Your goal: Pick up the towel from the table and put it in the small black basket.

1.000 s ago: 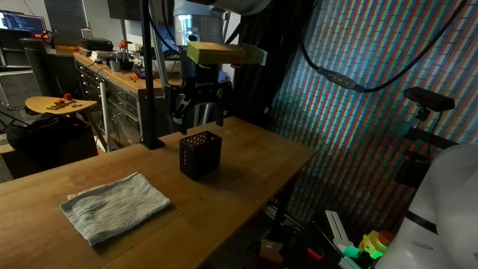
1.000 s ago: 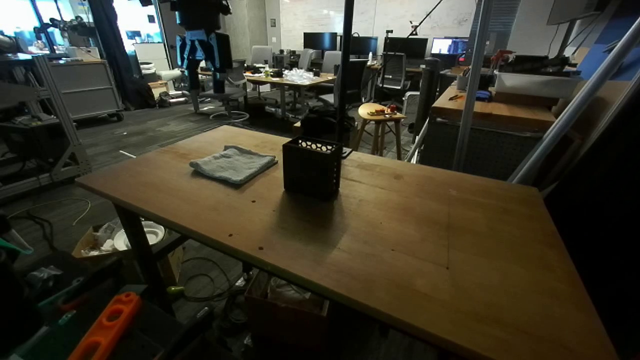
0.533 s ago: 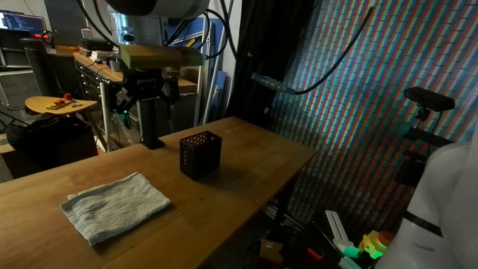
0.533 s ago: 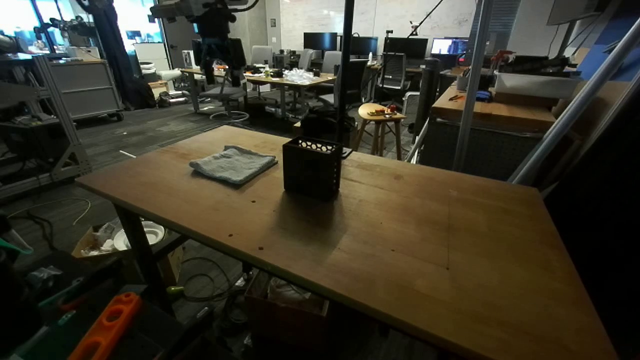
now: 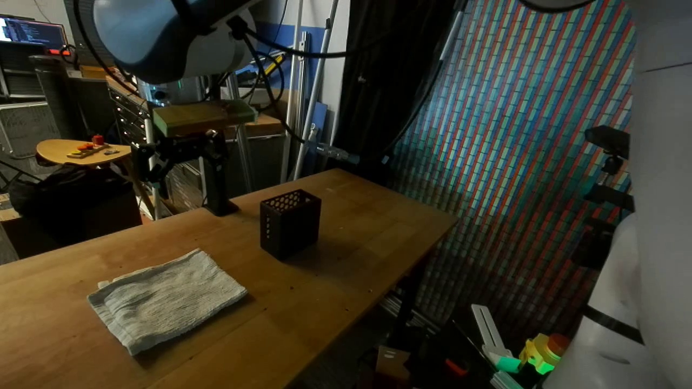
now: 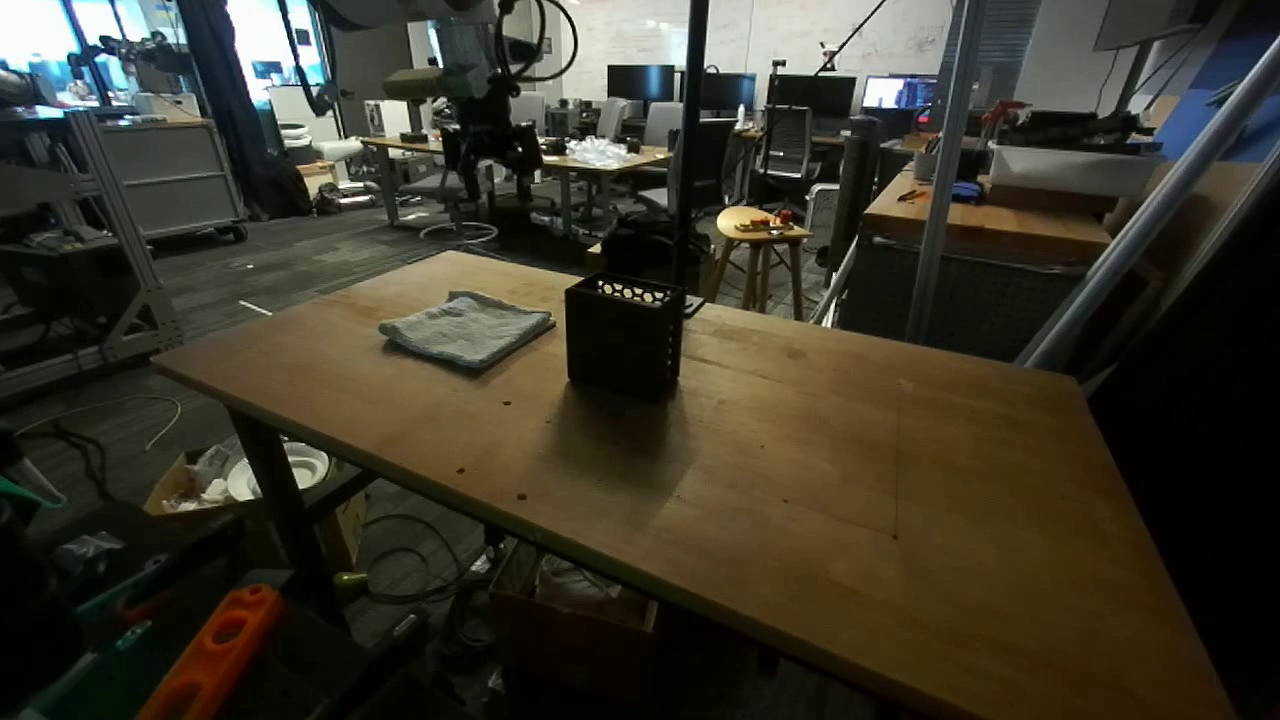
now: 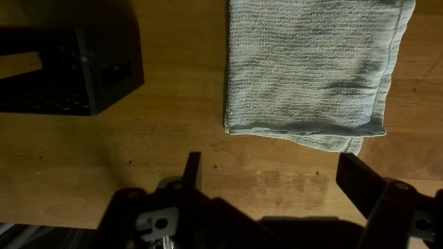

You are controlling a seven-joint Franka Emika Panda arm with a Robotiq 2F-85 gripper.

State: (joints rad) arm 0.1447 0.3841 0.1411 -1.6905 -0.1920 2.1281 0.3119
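I am holding my gripper [image 7: 270,164] wide, while the towel [image 5: 170,302] is lying on the table [image 5: 373,232] near the black basket [image 5: 292,229].

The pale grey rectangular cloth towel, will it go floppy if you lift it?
Probably: the pale grey towel is creased cloth, so it should droop. It may unfold, since a lower layer pokes out along one edge. Its bumpy weave probably isn't slippery.
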